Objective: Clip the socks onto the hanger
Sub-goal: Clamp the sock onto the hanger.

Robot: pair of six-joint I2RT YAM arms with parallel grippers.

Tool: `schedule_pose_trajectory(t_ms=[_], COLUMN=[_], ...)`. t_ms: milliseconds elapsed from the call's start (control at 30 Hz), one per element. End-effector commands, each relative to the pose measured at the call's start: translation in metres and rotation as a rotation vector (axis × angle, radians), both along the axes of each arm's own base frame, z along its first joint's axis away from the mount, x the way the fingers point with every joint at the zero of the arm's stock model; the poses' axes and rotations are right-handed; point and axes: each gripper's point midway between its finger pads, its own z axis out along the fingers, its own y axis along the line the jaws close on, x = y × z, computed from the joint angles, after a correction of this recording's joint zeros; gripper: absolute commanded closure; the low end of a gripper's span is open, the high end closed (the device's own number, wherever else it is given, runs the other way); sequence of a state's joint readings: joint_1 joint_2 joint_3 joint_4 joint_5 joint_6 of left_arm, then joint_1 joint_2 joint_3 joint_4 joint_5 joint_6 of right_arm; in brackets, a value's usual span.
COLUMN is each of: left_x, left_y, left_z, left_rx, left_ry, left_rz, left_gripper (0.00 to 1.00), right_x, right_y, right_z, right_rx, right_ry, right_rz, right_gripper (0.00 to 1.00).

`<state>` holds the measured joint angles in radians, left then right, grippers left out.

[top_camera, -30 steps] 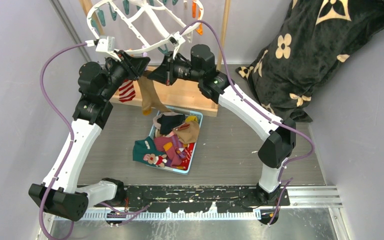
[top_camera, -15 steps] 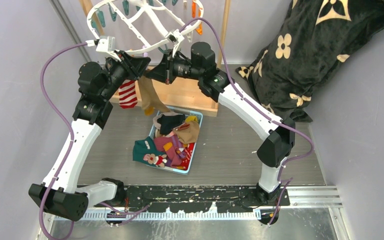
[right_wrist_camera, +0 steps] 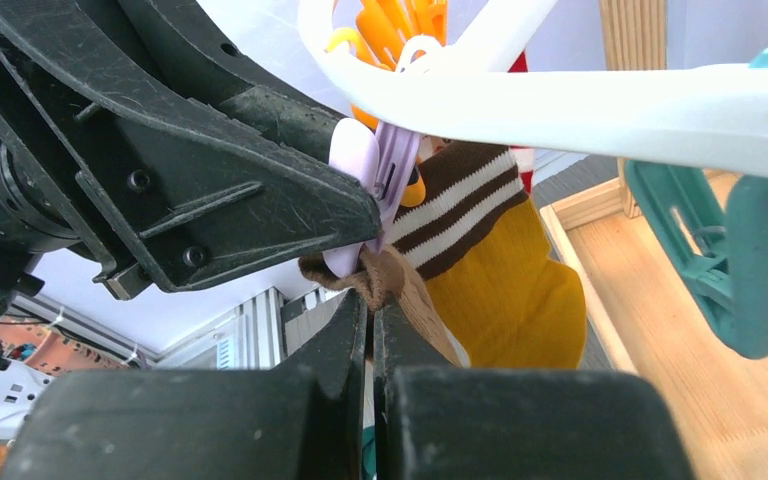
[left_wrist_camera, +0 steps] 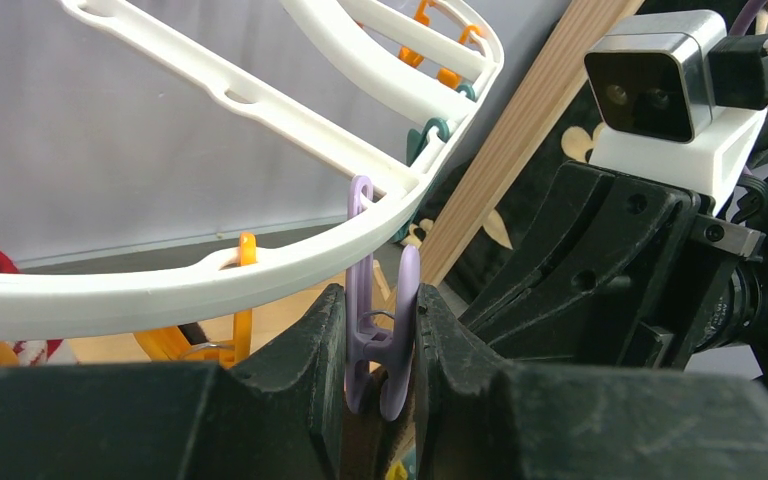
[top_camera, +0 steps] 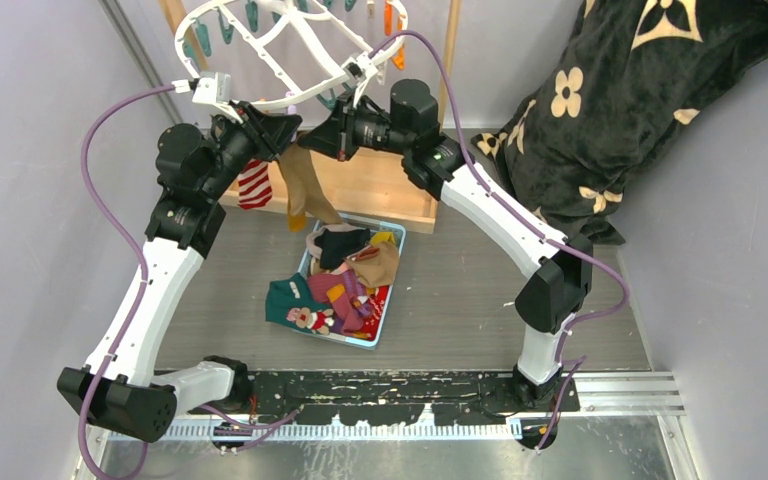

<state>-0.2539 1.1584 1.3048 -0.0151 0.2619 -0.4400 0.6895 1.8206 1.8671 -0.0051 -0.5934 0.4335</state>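
The white hanger point(top_camera: 278, 45) hangs at the top, tilted. My left gripper point(top_camera: 282, 133) point(left_wrist_camera: 380, 305) is shut on a lilac clip point(left_wrist_camera: 380, 335) that dangles from the hanger's rim point(left_wrist_camera: 210, 285), squeezing its handles. My right gripper point(top_camera: 312, 140) point(right_wrist_camera: 370, 300) faces it, shut on the bunched top edge of a tan sock point(right_wrist_camera: 392, 278) held right under that lilac clip point(right_wrist_camera: 358, 170). The tan sock point(top_camera: 305, 192) hangs down below both grippers. A mustard sock point(right_wrist_camera: 505, 290) with brown-white stripes and a red-white striped sock point(top_camera: 253, 185) hang beside it.
A blue tray point(top_camera: 388, 298) on the floor holds several loose socks. A wooden stand point(top_camera: 385, 190) rises behind it. A black flowered blanket point(top_camera: 640, 100) fills the back right. Teal clip point(right_wrist_camera: 750, 270) and orange clips point(left_wrist_camera: 440, 40) dangle from the rim.
My right gripper has barely moved with the tan sock, keeping its top edge under the lilac clip. The left arm has stayed put.
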Motion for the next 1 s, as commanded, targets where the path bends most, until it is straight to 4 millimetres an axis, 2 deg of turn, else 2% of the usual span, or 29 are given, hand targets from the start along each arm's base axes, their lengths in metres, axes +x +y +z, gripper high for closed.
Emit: schedule_pose_trajectory(t_ms=[0,400,667,867,967], left_x=[-0.007,-0.007,-0.007,-0.006,-0.006], left_y=[0.002,0.004,0.003,0.003,0.004], left_z=[0.032,0.035,0.035,0.035,0.036], left_rx=[-0.023,-0.029,-0.027,-0.022,-0.013], left_ry=[-0.098,-0.105,-0.104,-0.109,-0.125], left_rz=[-0.001,0.010,0.005,0.011,0.010], left_gripper=[1.00,1.00,1.00,1.00,0.97], right_x=[-0.009,-0.030,-0.024,-0.028,-0.024], right_y=[-0.005,-0.005,-0.007,-0.008,-0.009], right_z=[0.039,0.027,0.040,0.048,0.050], right_rx=[0.084,0.056,0.087,0.103,0.104], right_ry=[-0.075,-0.050,-0.072,-0.071,-0.068], right_rz=[0.025,0.127,0.093,0.106,0.087], right_gripper=[0.99,0.99,0.99,0.99,0.99])
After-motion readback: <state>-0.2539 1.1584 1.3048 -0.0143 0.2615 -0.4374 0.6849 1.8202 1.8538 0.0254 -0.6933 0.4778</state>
